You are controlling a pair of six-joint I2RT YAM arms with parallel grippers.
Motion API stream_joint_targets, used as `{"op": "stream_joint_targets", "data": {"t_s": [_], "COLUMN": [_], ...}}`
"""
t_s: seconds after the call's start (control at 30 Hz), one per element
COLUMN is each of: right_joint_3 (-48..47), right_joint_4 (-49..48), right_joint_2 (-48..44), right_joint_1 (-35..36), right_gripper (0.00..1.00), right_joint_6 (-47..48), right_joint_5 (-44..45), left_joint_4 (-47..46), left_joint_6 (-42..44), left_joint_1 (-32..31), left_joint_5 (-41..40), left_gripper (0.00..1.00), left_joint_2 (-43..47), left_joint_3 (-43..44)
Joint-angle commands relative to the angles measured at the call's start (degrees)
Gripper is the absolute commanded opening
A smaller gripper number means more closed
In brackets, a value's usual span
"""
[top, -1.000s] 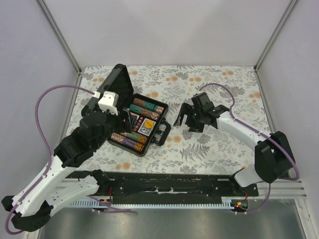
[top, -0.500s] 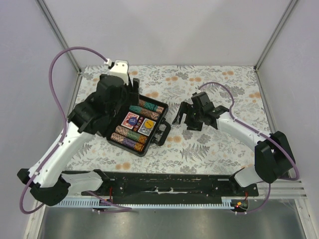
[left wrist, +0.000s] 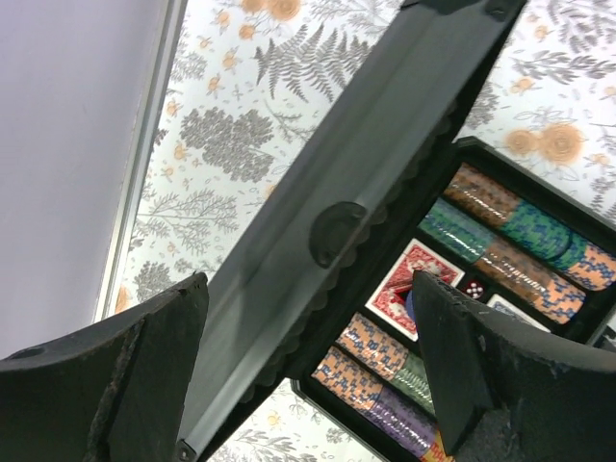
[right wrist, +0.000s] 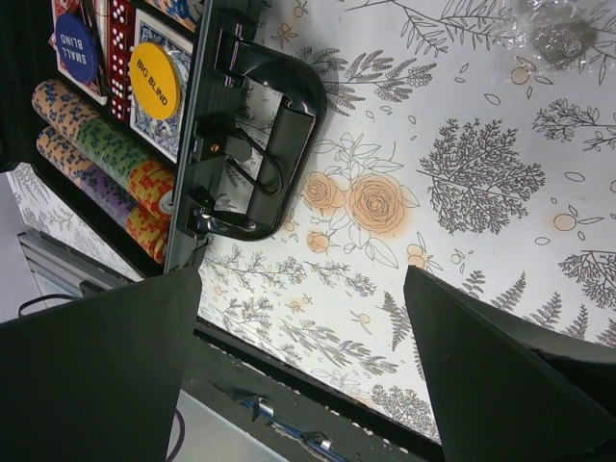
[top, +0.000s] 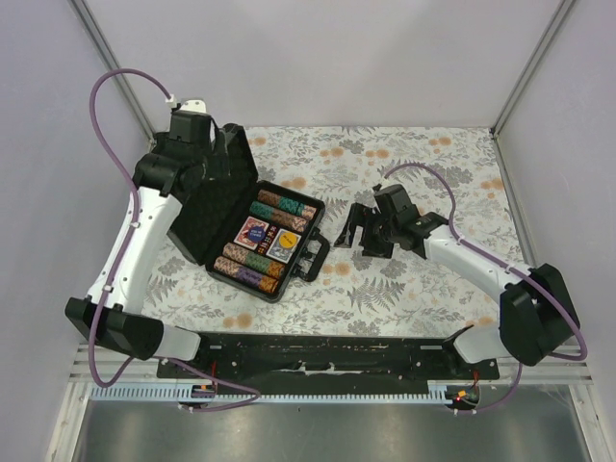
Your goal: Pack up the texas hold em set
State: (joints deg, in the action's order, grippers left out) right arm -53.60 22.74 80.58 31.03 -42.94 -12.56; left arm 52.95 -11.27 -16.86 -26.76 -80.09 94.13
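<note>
Left hand (left wrist: 310,289) is up at the far left with its fingers spread wide. The lid (top: 217,207) stands roughly upright and its edge runs between them. Can't tell if either finger actually touches it.

The case (top: 289,289) sits open, left of centre on the tabletop (top: 414,289). Inside I count four rows of chips (top: 284,207), two along the far side and two along the near side. In the middle there's one red deck (top: 252,231) and one blue deck (top: 281,245) side by side, with a strip of red dice (right wrist: 120,48) between them, too small to count. A blue Small Blind button (right wrist: 75,46) lies on the red deck and a yellow Big Blind button (right wrist: 154,79) on the blue one. The handle (right wrist: 279,144) sticks out on the right edge.

Right hand (right wrist: 303,279) hangs just right of the handle, fingers apart, nothing between them.

The tabletop has a fern and flower print, with plain pale walls (top: 337,58) around it.
</note>
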Motion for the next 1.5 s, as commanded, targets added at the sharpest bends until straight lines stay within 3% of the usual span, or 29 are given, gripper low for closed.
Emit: {"op": "stream_joint_targets", "data": {"t_s": [0.0,0.17,0.5,0.73,1.13,1.37,1.47], "right_joint_3": [0.61,1.04,1.40,1.84,2.19,2.63,2.98], "right_joint_4": [-1.91,-2.09,-2.35,-2.44,-2.53,-2.44,-2.00], "right_joint_2": [-2.26,-2.62,-1.91,-2.18,-1.21,-1.03,-1.21], "right_joint_1": [0.26,0.26,0.18,0.35,0.26,0.26,0.26], "right_gripper": [0.94,0.94,0.93,0.93,0.93,0.93,0.93], "right_joint_6": [1.19,0.58,-0.13,-0.65,-1.45,-1.97,-2.15], "right_joint_5": [-0.71,-0.28,-0.63,-0.28,-0.27,0.16,0.69], "left_joint_4": [1.10,1.98,2.16,1.90,-3.55,-5.66,-7.24], "left_joint_6": [0.80,1.51,0.11,-1.56,-7.54,-9.65,-10.44], "left_joint_1": [2.71,3.42,3.33,3.07,0.17,-2.64,-3.61], "left_joint_5": [1.36,4.52,12.34,19.02,26.50,26.50,30.09], "left_gripper": [0.91,0.85,0.59,0.49,0.49,0.48,0.48], "left_joint_2": [-0.85,-1.38,-1.03,1.08,8.11,7.76,7.85], "left_joint_3": [1.15,-0.08,-5.97,-10.00,-22.66,-27.76,-28.91]}}
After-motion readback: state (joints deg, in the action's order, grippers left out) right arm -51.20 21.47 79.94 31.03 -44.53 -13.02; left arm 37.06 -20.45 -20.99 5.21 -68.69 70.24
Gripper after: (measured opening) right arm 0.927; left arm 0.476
